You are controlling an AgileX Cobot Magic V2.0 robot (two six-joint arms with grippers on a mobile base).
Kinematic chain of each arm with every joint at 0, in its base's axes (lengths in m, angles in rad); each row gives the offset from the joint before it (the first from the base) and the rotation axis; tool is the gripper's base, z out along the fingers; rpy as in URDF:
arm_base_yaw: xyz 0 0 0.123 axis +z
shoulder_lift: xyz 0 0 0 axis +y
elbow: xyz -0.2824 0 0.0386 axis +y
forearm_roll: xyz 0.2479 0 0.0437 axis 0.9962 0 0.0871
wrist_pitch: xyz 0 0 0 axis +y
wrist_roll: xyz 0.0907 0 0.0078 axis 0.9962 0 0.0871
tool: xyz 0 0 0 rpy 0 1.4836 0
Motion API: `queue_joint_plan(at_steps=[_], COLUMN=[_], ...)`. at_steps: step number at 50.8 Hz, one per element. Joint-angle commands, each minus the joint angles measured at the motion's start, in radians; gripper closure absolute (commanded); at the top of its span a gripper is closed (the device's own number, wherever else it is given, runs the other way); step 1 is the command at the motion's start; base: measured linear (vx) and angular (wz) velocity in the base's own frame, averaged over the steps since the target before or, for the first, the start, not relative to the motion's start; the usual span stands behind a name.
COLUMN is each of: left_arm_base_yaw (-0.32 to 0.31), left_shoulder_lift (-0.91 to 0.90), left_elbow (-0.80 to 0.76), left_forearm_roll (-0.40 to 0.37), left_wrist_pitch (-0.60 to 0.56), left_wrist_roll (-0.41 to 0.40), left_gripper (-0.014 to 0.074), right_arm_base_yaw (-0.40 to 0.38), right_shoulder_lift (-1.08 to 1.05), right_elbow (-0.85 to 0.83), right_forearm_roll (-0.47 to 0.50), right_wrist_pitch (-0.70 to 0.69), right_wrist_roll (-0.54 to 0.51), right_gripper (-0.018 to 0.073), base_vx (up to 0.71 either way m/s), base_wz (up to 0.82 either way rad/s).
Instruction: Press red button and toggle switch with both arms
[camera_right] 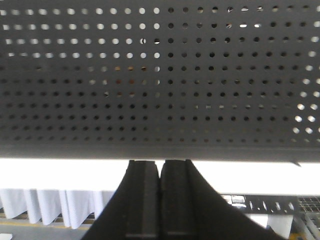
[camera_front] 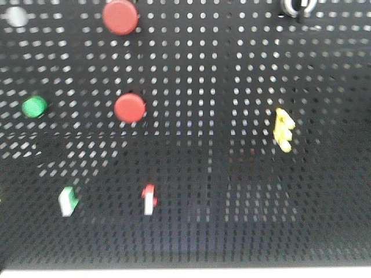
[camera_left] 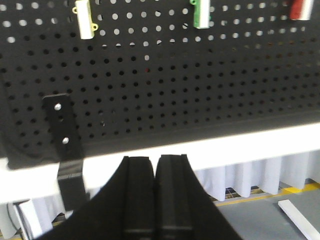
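Observation:
In the front view a black pegboard [camera_front: 232, 191] carries two round red buttons, one at mid-left [camera_front: 129, 108] and one at the top [camera_front: 120, 16]. Lower down sit a red toggle switch [camera_front: 149, 199], a green one [camera_front: 68, 201] and, at right, a yellow one [camera_front: 283, 130]. Neither arm shows in that view. My left gripper [camera_left: 156, 159] is shut and empty below the board's bottom edge, with the yellow [camera_left: 85, 20], green [camera_left: 201, 14] and red [camera_left: 300, 9] switches high above it. My right gripper [camera_right: 160, 162] is shut and empty under the board [camera_right: 160, 75].
A green button [camera_front: 34, 106], a pale button [camera_front: 16, 16] and a dark knob [camera_front: 298, 6] also sit on the board. A black bracket [camera_left: 62, 130] hangs at its lower left. The white table edge [camera_left: 240, 142] runs below, with white skirting [camera_right: 50, 205] underneath.

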Motion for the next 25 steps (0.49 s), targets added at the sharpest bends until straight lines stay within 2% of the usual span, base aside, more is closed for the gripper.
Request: queue_joint_plan(at_steps=[1, 11, 25], left_arm_base_yaw=[-0.004, -0.004, -0.004], left_shoulder_lift=[-0.016, -0.016, -0.016], left_elbow=[0.034, 0.034, 0.034], left_forearm_roll=[0.000, 0.000, 0.001], left_wrist_pitch=[-0.080, -0.080, -0.082], left_wrist_roll=[-0.004, -0.004, 0.003], left_gripper=[0.0594, 0.0594, 0.0594], right_arm_base_yaw=[-0.006, -0.006, -0.006], right_shoulder_lift=[-0.016, -0.016, -0.016], right_elbow=[0.012, 0.012, 0.012], right_forearm_roll=[-0.011, -0.011, -0.011], right_wrist_pitch=[-0.081, -0.081, -0.081], right_wrist_roll=[-0.002, -0.002, -0.002], right_gripper=[0.0562, 0.0562, 0.0562], base_vx=[0.28, 0.18, 0.06], base_wz=[-0.03, -0.02, -0.02])
